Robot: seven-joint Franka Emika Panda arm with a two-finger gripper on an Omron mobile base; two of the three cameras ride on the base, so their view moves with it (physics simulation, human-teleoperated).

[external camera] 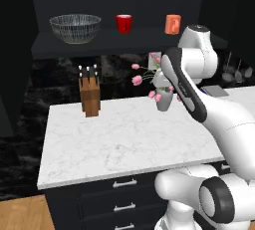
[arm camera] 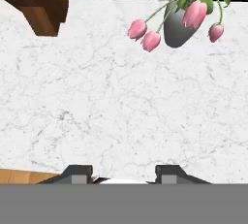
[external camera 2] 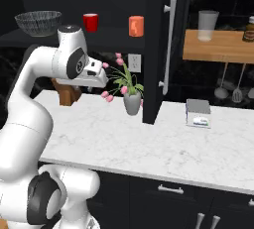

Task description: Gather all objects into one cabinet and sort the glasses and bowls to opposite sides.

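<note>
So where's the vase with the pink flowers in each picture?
Left base view: vase of pink flowers right of centre, partly behind the white arm.
Right base view: vase at centre, beside the black cabinet's edge.
Hand view: vase top right, upright on the marble.
Shared landmark: wooden knife block, left of the vase.

We see our white arm [external camera: 219,119] rising from its rounded base at the lower right of the left base view, climbing to a dark-jointed elbow high up, then folding forward and down along a dark-striped forearm. In the right base view the same arm [external camera 2: 30,94] arches up from the lower left, with the wrist housing bent toward the right. In the hand view our gripper [arm camera: 125,170] points downward, its two dark fingertips [arm camera: 77,172] standing partly apart with nothing between them.
</note>
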